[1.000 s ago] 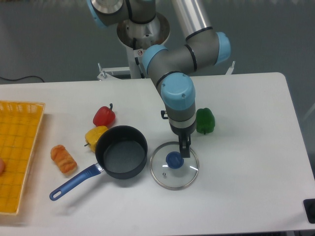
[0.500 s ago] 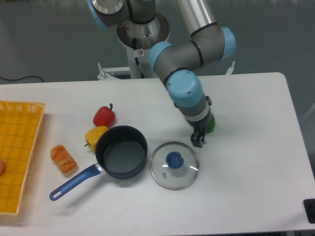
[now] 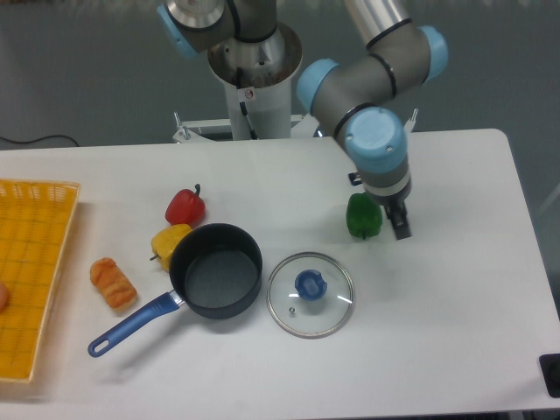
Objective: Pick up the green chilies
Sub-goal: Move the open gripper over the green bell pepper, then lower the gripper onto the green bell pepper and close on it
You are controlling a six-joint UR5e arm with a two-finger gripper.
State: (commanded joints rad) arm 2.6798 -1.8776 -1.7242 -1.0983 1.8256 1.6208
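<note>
A white table (image 3: 455, 332) fills most of the view, with a grey and pale blue robot arm (image 3: 372, 83) reaching over it from a mount at the far edge. At the left edge sits a yellow basket (image 3: 35, 262), its mesh floor mostly bare. Near the middle stands a dark pot (image 3: 216, 271) with a blue handle pointing near and left, uncovered, likely because its glass lid (image 3: 311, 293) with a blue knob lies flat on the table just to its right. Touching the pot's left side is a yellow pepper (image 3: 168, 241), with a red pepper (image 3: 185, 206) just beyond it, and an orange bread-like toy (image 3: 113, 283) lies farther left. The green pepper (image 3: 364, 215), the thing to pick up, rests on the table right of centre, beyond the lid and apart from it. The gripper (image 3: 401, 226) hangs above it and to its right, pointing down, not around it. Whether the jaws are spread or pressed together cannot be told, since only one dark finger shows from this angle.
</note>
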